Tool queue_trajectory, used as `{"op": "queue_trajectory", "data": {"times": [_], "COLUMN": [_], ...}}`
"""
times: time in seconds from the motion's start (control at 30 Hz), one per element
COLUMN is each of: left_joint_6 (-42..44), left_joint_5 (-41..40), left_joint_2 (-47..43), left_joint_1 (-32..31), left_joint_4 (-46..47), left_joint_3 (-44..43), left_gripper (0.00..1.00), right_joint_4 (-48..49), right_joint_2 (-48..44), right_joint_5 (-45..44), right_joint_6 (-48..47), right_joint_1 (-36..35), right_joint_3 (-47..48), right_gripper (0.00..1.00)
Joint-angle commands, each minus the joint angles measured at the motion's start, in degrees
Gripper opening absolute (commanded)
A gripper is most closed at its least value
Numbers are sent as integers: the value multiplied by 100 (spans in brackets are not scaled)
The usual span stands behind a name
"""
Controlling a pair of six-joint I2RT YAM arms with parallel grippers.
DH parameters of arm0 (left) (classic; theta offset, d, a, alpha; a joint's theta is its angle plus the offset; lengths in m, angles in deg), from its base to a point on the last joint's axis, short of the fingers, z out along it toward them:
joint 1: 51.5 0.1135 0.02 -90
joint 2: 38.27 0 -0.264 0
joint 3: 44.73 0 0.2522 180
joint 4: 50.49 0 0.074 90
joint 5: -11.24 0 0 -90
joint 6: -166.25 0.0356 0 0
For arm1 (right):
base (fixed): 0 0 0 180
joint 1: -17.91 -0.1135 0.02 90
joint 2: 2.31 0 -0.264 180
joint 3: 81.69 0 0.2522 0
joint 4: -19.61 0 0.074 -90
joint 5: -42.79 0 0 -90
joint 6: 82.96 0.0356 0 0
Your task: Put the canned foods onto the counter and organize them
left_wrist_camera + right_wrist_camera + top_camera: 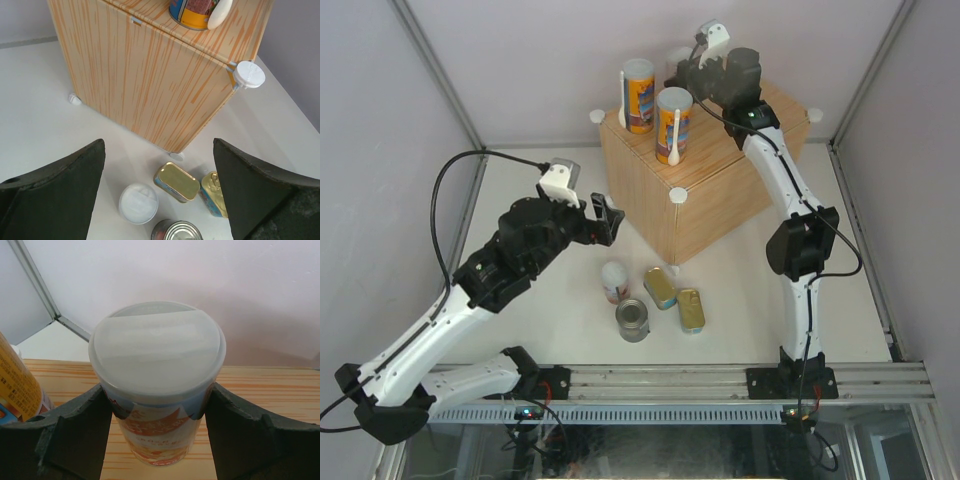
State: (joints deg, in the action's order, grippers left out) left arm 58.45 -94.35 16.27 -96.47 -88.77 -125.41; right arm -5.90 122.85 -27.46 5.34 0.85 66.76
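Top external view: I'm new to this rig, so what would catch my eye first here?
The large light wood-grain box sits at centre back, with two tall orange-blue tubes standing on top. Behind them the right gripper clasps a white-red white-lidded tube, while the open left gripper hovers near a cluster of four cans in front.

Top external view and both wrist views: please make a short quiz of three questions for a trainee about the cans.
1. How many orange-blue tubes stand on the counter?
2. What is between the fingers of the right gripper? A. flat tin B. white-lidded tube C. silver-topped can
3. True or false: the left gripper is open and holds nothing.
Key: 1. two; 2. B; 3. true.
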Motion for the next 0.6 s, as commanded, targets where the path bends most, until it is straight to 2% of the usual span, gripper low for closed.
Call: {"op": "queue_trajectory", "data": {"times": [0.0,0.27,0.57], "left_joint_6": [84,53,-10], "left_joint_5": [132,155,164], "left_joint_2": [-103,-152,-231], "left_joint_1": [36,35,38], "left_joint_4": [183,163,125], "left_joint_3": [115,118,150], "left_gripper": [92,92,92], "right_joint_4": [560,534,533], "right_joint_2": [-244,-339,-473], "right_joint_5": [-102,-133,-125], "right_joint_6": [-102,-85,-8], "right_joint_1": [-34,-17,-8], "right_joint_3": [299,251,138], "right_gripper": [67,82,88]}}
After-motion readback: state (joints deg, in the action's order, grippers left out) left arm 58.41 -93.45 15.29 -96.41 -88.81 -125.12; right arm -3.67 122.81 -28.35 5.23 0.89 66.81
